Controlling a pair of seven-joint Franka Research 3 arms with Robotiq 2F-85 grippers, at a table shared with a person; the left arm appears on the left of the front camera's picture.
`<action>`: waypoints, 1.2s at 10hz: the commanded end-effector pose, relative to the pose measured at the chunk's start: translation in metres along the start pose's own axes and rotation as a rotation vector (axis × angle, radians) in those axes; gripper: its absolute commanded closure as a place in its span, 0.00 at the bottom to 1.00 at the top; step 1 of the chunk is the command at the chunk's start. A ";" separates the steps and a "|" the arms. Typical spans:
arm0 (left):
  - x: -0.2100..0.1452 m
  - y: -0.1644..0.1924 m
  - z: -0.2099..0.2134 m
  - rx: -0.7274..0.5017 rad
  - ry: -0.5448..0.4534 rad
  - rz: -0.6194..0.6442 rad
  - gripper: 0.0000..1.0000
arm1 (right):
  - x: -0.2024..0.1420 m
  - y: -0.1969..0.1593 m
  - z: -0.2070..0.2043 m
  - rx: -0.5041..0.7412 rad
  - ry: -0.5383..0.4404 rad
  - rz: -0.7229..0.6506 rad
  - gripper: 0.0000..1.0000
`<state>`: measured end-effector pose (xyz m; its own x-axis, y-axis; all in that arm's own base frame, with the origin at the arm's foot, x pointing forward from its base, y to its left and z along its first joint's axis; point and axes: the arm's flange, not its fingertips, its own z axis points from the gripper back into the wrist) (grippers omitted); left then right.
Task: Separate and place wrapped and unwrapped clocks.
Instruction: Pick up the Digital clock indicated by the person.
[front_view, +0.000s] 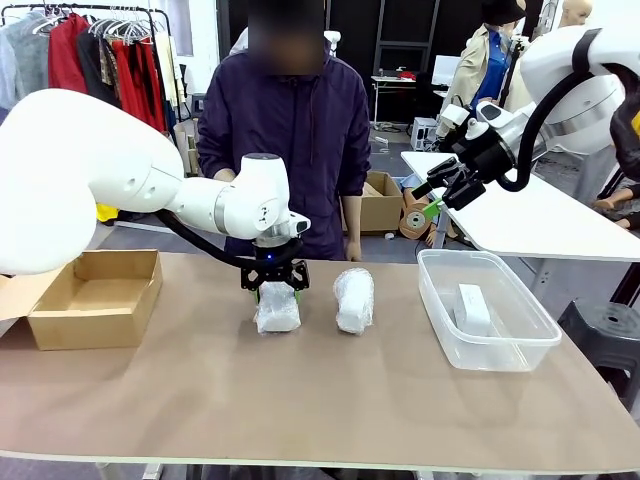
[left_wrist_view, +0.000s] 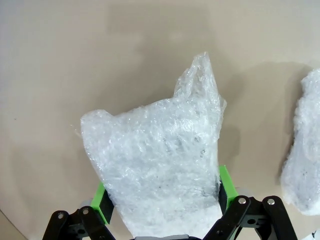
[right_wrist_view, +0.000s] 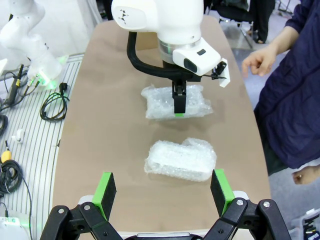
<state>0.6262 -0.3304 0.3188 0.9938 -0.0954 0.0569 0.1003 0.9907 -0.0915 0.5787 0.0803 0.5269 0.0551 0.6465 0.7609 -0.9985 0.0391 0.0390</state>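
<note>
Two wrapped clocks in crinkly bubble wrap lie mid-table. Around the left wrapped clock (front_view: 277, 312) (left_wrist_view: 160, 150) (right_wrist_view: 160, 106) my left gripper (front_view: 275, 287) (left_wrist_view: 164, 196) (right_wrist_view: 179, 104) has come down from above, open. Its green pads (left_wrist_view: 226, 186) stand on either side of the bundle, which rests on the table. The second wrapped clock (front_view: 353, 298) (left_wrist_view: 305, 155) (right_wrist_view: 181, 160) lies free to its right. A bare white unwrapped clock (front_view: 472, 308) sits inside the clear plastic bin (front_view: 530, 345). My right gripper (front_view: 440, 197) (right_wrist_view: 164, 192) hangs open and empty, high above the table's right side.
An open cardboard box (front_view: 95, 297) stands at the table's left end. A person in a dark jacket stands at the far edge behind the bundles, one hand (right_wrist_view: 257, 62) hanging near the table's edge. A white table (front_view: 540, 215) stands beyond on the right.
</note>
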 end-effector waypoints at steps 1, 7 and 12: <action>0.001 -0.001 -0.002 0.006 -0.012 0.012 0.00 | 0.002 0.002 0.001 -0.002 0.005 0.003 0.00; -0.003 -0.003 -0.001 -0.008 0.002 -0.003 0.39 | 0.002 0.002 0.001 -0.002 0.005 0.003 0.00; -0.015 -0.006 0.023 0.004 -0.025 -0.030 1.00 | 0.002 0.002 0.001 -0.002 0.005 0.003 0.00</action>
<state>0.6212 -0.3384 0.3290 0.9916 -0.1117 0.0657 0.1178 0.9882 -0.0981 0.5787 0.0803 0.5269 0.0551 0.6465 0.7609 -0.9985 0.0391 0.0390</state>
